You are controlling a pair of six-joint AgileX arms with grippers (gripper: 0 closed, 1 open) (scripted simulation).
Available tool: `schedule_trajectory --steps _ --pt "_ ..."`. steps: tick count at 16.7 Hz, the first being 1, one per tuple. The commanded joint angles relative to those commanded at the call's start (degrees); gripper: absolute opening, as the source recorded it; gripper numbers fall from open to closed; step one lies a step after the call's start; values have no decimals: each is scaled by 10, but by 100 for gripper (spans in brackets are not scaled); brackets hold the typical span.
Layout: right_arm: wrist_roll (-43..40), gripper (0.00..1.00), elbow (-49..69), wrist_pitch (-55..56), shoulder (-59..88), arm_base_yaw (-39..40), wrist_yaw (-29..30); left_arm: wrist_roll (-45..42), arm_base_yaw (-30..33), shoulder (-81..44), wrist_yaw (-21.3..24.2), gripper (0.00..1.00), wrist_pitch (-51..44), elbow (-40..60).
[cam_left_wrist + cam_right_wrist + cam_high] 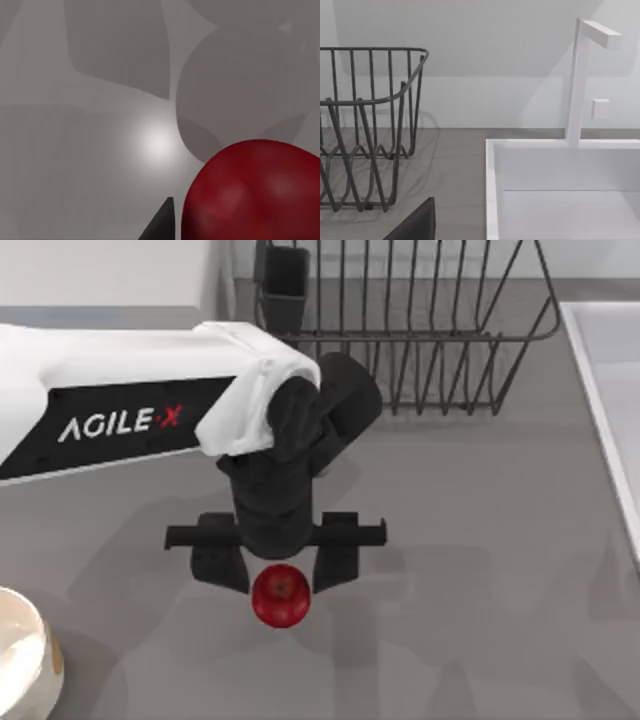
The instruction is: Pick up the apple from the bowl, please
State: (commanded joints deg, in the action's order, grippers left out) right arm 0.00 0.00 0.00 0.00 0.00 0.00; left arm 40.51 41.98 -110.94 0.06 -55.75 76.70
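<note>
The red apple (280, 598) sits between the two dark fingers of my left gripper (282, 580), which is shut on it over the middle of the grey table. In the left wrist view the apple (255, 195) looms large beside one fingertip (160, 225), and its round shadow lies well apart on the table, so it hangs clear of the surface. The cream-white bowl (22, 660) stands at the table's front left corner, apart from the apple and partly cut off. A dark part of my right gripper (415, 224) shows facing the rack and sink.
A black wire dish rack (400, 340) stands at the back, just behind my left arm, with a dark holder (285, 285) at its left end. A white sink (610, 400) runs along the right side, with a white faucet (580, 80) behind it.
</note>
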Motion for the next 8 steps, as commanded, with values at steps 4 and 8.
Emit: schedule_trajectory --steps 4,8 --pt "0 100 0 0 0 0 0 0 0 0 0 100 0 0" --pt "0 100 0 0 0 0 0 0 0 0 0 100 0 0"
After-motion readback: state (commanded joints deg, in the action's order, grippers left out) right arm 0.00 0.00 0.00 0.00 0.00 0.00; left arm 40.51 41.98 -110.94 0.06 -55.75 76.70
